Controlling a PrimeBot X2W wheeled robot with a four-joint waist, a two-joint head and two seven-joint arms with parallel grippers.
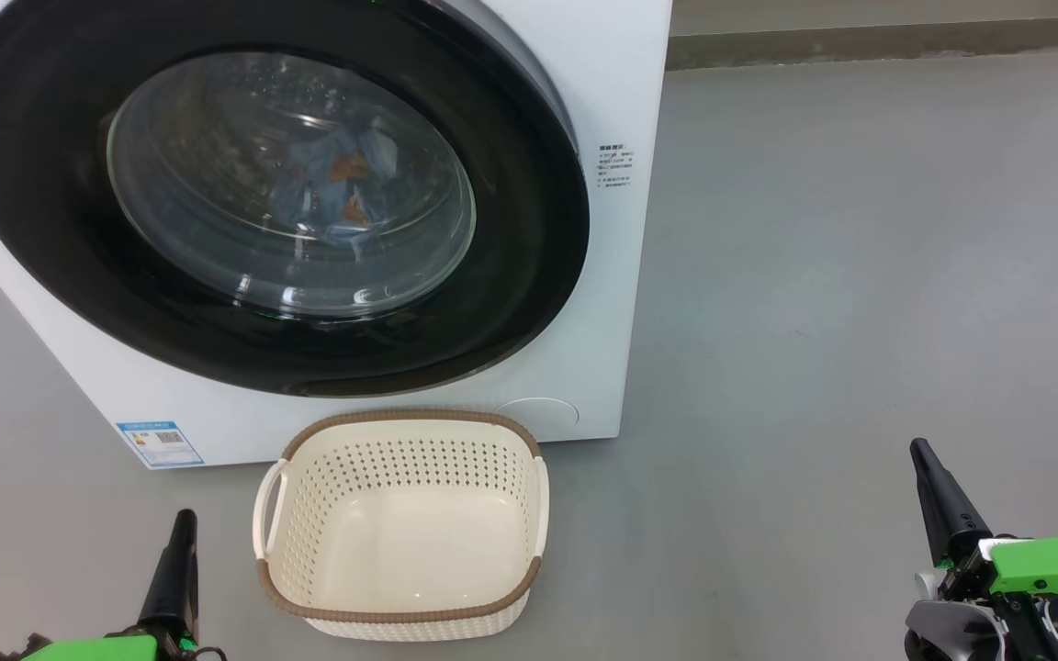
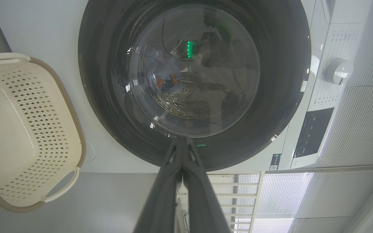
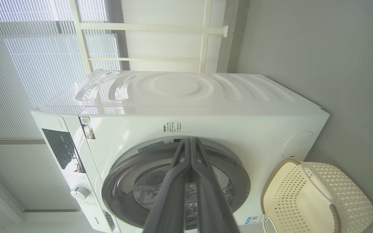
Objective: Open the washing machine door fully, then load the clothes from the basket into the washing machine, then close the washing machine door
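The washing machine [image 1: 616, 83] stands ahead of me with its door [image 1: 51, 229] lying shut against the front. Through the glass bowl I see the light blue clothes [image 1: 336, 188] with orange prints inside the drum. The cream basket [image 1: 400, 420] sits on the floor just below the door with nothing in it. My left gripper [image 1: 185, 516] is low at the basket's left, fingers pressed together and holding nothing. My right gripper [image 1: 920, 446] is far out to the right over bare floor, also shut and holding nothing. The left wrist view shows the left gripper [image 2: 181, 139] pointing at the door [image 2: 102, 81] and the clothes [image 2: 162, 76].
Grey floor [image 1: 860, 275] stretches to the right of the machine up to a wall base. A control panel with a round knob [image 2: 338, 71] tops the machine. Window blinds [image 3: 28, 64] and a white frame stand behind it. In the right wrist view the basket [image 3: 272, 181] sits beside the machine [image 3: 206, 123].
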